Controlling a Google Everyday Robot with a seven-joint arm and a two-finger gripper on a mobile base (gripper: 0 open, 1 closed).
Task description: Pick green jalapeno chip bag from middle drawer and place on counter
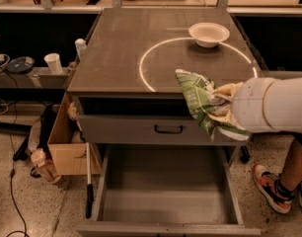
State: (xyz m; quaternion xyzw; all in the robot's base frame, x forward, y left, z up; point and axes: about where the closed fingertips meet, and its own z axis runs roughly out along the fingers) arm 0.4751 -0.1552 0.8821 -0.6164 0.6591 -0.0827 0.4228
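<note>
My gripper (221, 105) is shut on the green jalapeno chip bag (194, 98), a crumpled green-and-white foil bag. It holds the bag in the air at the front right edge of the counter (121, 48), level with the tabletop. My white arm comes in from the right. The middle drawer (166, 194) is pulled open below, and its grey floor is bare. The bag's right side is hidden by my gripper.
A white bowl (208, 33) sits at the counter's back right, on the white circle line. A shut drawer front with a black loop handle (169, 129) lies under the bag. A cardboard box (67, 142) stands left of the cabinet. A person's foot in an orange shoe (272, 191) is at the right.
</note>
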